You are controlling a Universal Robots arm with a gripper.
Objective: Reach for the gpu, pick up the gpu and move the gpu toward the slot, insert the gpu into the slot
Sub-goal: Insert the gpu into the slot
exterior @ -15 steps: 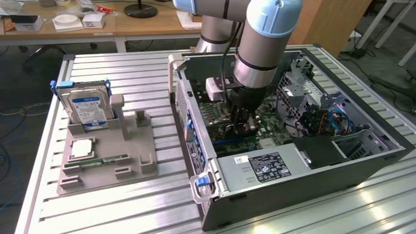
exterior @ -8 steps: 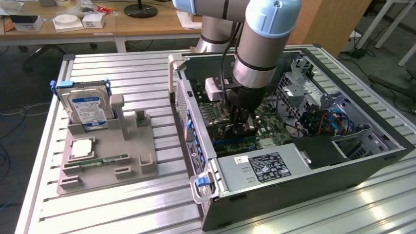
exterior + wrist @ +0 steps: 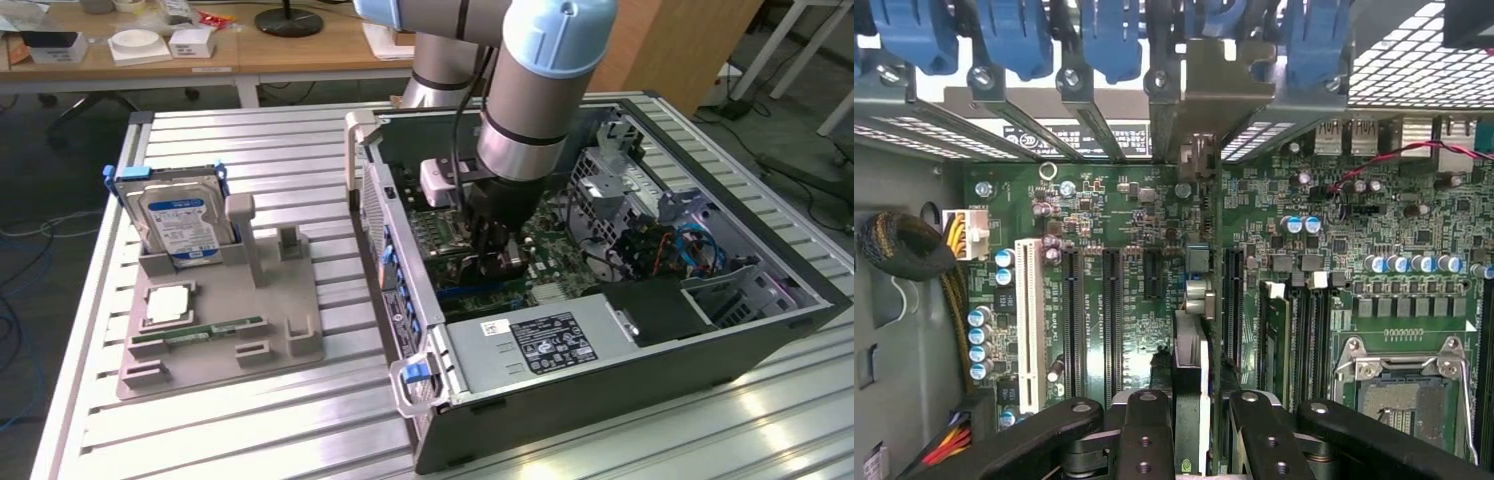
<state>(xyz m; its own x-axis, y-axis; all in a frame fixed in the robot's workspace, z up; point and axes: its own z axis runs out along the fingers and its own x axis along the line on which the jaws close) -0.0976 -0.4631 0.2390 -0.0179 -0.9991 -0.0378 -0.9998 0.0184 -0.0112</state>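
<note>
Exterior view: arm reaching down into open computer case [image 3: 747,330] on counter [image 3: 267,420]; pincer [image 3: 497,262] hanging over motherboard. Insert step, I judge. Holder tray [image 3: 214,345] at 9 o'clock carrying hard drive [image 3: 180,220], memory stick [image 3: 200,330].

Wrist view: pincer [image 3: 1192,440] clamping gpu [image 3: 1192,350] edge-on, bracket [image 3: 1199,100] at 12 o'clock; card needing alignment over slot [image 3: 1232,290] just beside.

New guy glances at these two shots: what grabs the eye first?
The big grey and blue robot arm plunging into the open computer case lying on the slatted table, with its gripper clamped on the gpu, held edge-on right above the green motherboard and its row of black slots. Next, the hard drive with a blue label, upright in a grey holder at the exterior view's left.
</note>
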